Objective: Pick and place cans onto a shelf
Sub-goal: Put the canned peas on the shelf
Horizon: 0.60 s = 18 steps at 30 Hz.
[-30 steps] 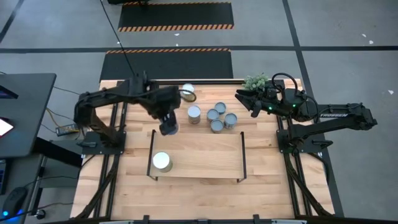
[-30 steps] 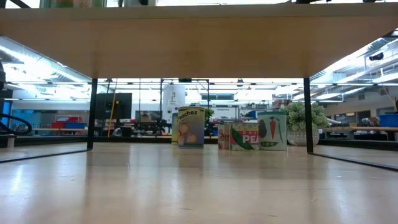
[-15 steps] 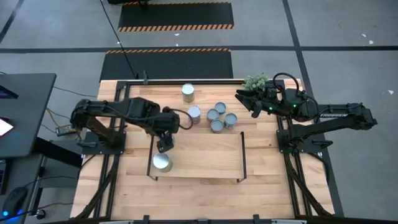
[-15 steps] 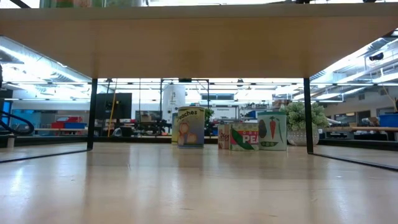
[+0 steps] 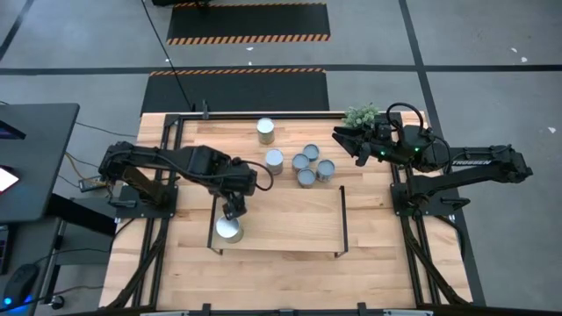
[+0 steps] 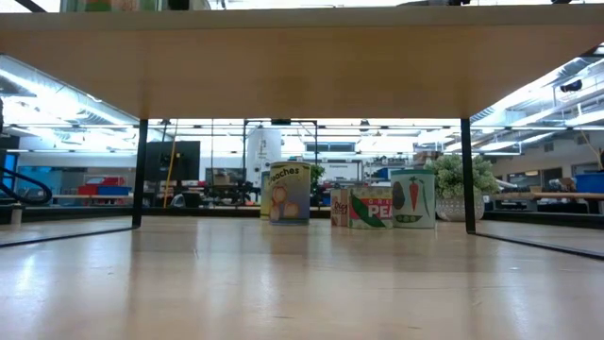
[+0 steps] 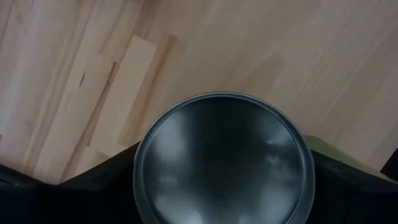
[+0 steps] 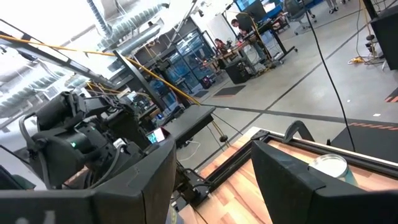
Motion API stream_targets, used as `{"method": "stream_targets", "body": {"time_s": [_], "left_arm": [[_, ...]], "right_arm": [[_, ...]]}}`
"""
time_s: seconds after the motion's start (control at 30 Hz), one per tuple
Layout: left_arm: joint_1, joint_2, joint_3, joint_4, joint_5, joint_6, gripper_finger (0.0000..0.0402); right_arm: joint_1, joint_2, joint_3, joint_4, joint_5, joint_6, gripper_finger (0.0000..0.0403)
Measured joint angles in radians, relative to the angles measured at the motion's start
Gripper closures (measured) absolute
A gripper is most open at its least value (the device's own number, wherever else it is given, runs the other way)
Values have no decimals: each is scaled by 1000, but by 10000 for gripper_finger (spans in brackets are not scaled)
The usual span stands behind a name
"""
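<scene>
Now left claw (image 5: 232,213) spread around can (image 5: 228,230) on shelf (image 5: 290,219); right claw (image 5: 349,140) parted, empty, waiting.

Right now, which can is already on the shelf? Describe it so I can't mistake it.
Find the shelf, the light board with black end rails. One can stands at its front corner on the left arm's side, just in front of the left gripper, which has another can between its fingers. The other cans sit on the tabletop beyond the shelf.

left gripper (image 5: 233,213): pointing down, fingers spread | right gripper (image 5: 344,143): raised, fingers apart, idle
</scene>
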Motion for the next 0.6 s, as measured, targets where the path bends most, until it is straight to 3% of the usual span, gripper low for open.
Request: {"method": "stream_targets", "body": {"time_s": [0.27,0.6], "left_arm": [[3,0,0,11,30,7,47],[3,0,0,4,36,-4,42]], "right_arm": [[0,0,0,0,0,-4,186],[1,0,0,39,0,-32,186]]}}
